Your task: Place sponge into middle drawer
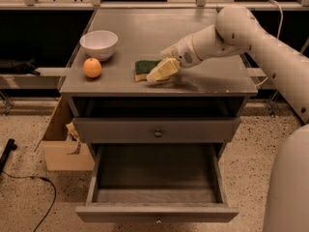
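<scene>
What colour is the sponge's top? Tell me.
Dark green over yellow, clearest in the camera view; the sponge lies on the cabinet top at the gripper.

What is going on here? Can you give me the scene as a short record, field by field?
Gripper: cream two-finger gripper on the robot's arm, low over the cabinet top, covering part of the sponge
Sponge: small green-and-yellow rectangular sponge, lying on the grey cabinet top
Middle drawer: wide grey wooden drawer, pulled open, sponge not yet in it
Upper drawer: grey front with round knob, shut
Also on top: round white bowl and orange fruit, close together, apart from the sponge
</scene>
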You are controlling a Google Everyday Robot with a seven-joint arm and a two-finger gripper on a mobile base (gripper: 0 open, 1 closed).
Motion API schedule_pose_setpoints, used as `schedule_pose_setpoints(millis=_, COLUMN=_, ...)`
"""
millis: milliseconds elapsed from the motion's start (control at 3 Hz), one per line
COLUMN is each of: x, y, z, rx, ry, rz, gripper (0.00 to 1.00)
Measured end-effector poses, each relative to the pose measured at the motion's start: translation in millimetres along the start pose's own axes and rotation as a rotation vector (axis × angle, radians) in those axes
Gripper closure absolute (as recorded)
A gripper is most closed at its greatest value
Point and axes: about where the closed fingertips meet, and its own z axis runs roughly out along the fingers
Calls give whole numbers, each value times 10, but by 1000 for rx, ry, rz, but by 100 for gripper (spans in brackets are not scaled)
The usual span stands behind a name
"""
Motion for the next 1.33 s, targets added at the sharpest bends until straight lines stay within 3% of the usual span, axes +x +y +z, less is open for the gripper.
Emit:
schedule_pose_setpoints(millis=1000, x=0, y=0, z=1, rx=0, ry=0, rz=0, gripper=94)
schedule_pose_setpoints(millis=1333, x=0, y=1, z=2, rx=0, ry=0, rz=0, gripper=100)
